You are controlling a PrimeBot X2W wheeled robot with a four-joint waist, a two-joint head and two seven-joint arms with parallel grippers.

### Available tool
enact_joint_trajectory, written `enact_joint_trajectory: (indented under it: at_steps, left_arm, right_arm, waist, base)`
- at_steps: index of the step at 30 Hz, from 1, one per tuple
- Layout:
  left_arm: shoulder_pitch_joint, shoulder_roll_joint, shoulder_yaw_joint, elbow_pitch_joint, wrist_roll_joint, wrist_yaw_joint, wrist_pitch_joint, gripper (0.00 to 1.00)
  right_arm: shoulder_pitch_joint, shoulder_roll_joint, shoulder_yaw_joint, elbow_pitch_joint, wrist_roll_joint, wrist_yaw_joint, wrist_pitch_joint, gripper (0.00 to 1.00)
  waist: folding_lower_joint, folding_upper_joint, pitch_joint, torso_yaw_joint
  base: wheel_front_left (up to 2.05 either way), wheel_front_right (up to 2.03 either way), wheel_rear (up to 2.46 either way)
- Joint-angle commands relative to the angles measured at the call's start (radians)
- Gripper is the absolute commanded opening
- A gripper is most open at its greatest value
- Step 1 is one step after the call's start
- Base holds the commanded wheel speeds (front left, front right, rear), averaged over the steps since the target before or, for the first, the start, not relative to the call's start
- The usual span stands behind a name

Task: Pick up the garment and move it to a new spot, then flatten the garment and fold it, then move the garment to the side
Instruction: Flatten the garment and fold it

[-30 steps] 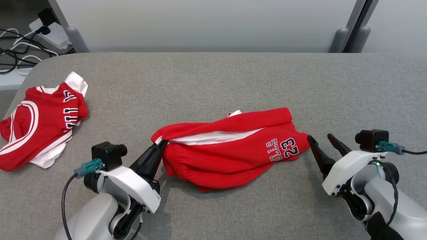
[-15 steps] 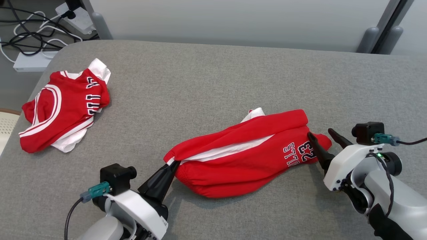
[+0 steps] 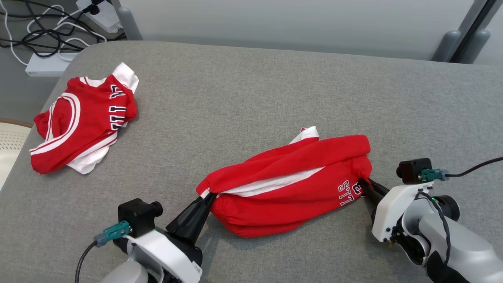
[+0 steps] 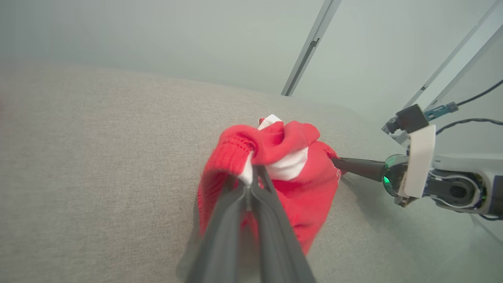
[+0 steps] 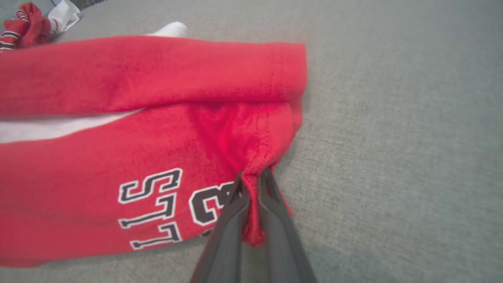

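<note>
The garment (image 3: 290, 184) is a pair of red shorts with a white stripe and dark lettering, bunched up lengthwise on the grey surface near its front. My left gripper (image 3: 207, 195) is shut on the garment's left end; the left wrist view has red and white cloth (image 4: 271, 157) pinched at the gripper's tips (image 4: 251, 180). At the right end, my right gripper (image 3: 364, 184) is shut on a red fold. In the right wrist view, that gripper (image 5: 252, 179) has the fold squeezed between its fingers just right of the lettering on the garment (image 5: 157, 129).
A second red and white garment (image 3: 84, 118) lies crumpled at the far left of the grey padded table (image 3: 251, 90). Cables and a power strip (image 3: 47, 65) sit on the floor beyond the back left corner. Pale wall panels stand behind the table.
My right gripper went from open beside the garment's right end to shut on it. The left gripper kept its hold. The camera shifted, so the whole scene slid right.
</note>
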Motion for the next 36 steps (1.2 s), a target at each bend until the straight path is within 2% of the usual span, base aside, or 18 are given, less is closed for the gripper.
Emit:
enact_joint_trajectory:
  at_steps: [1, 7, 12, 16, 19, 25, 26, 27, 30, 33, 36]
  left_arm:
    - [-0.042, 0.024, 0.037, -0.030, 0.008, -0.003, -0.011, 0.00]
    - [-0.055, 0.024, 0.069, -0.078, 0.002, -0.024, -0.020, 0.00]
    - [-0.064, 0.039, 0.112, -0.149, -0.032, -0.029, -0.003, 0.00]
    - [-0.075, 0.072, 0.060, -0.140, -0.015, -0.024, 0.097, 0.00]
    - [-0.071, 0.063, 0.054, -0.145, -0.032, -0.017, 0.118, 0.00]
    - [-0.035, 0.081, 0.028, -0.141, -0.043, -0.004, 0.163, 0.00]
    - [-0.030, 0.084, 0.026, -0.138, -0.039, 0.003, 0.163, 0.00]
    - [-0.027, 0.087, 0.025, -0.136, -0.032, 0.011, 0.160, 0.00]
    - [-0.019, 0.093, 0.023, -0.127, -0.014, 0.026, 0.150, 0.00]
    - [-0.007, 0.100, 0.022, -0.110, 0.009, 0.044, 0.129, 0.00]
    - [0.001, 0.097, 0.021, -0.084, 0.026, 0.057, 0.105, 0.00]
  right_arm:
    - [-0.002, -0.018, 0.016, -0.021, 0.010, 0.000, -0.022, 0.00]
    - [0.012, -0.084, 0.010, -0.101, 0.040, 0.000, -0.099, 0.00]
    - [0.023, -0.158, -0.067, -0.197, 0.031, 0.000, -0.119, 0.00]
    - [0.076, -0.200, -0.033, -0.239, 0.024, 0.000, -0.090, 0.00]
    - [0.123, -0.231, -0.042, -0.272, 0.046, 0.000, -0.077, 0.00]
    - [0.260, -0.268, -0.044, -0.351, 0.090, 0.000, 0.004, 0.00]
    - [0.279, -0.272, -0.051, -0.362, 0.099, 0.000, 0.014, 0.42]
    - [0.293, -0.276, -0.062, -0.371, 0.105, 0.000, 0.016, 1.00]
    - [0.307, -0.285, -0.095, -0.382, 0.100, 0.000, -0.008, 1.00]
    - [0.297, -0.291, -0.138, -0.386, 0.045, 0.000, -0.057, 1.00]
    - [0.275, -0.258, -0.179, -0.372, -0.037, 0.000, -0.082, 1.00]
  waist:
    - [0.0000, 0.0000, 0.000, -0.011]
    - [0.0000, 0.0000, -0.019, -0.064]
    - [0.0000, 0.0000, -0.029, -0.111]
    - [0.0000, 0.0000, -0.029, -0.135]
    - [0.0000, 0.0000, -0.033, -0.145]
    - [0.0000, 0.0000, -0.041, -0.156]
    - [0.0000, 0.0000, -0.039, -0.156]
    - [0.0000, 0.0000, -0.038, -0.155]
    - [0.0000, 0.0000, -0.034, -0.153]
    - [0.0000, 0.0000, -0.029, -0.148]
    - [0.0000, 0.0000, -0.025, -0.131]
  base:
    - [0.00, 0.00, 0.00]
    - [0.00, 0.00, 0.00]
    - [0.00, 0.00, 0.00]
    - [0.00, 0.00, 0.00]
    - [0.00, 0.00, 0.00]
    - [0.00, 0.00, 0.00]
    - [0.00, 0.00, 0.00]
    - [0.00, 0.00, 0.00]
    - [0.00, 0.00, 0.00]
    - [0.00, 0.00, 0.00]
    - [0.00, 0.00, 0.00]
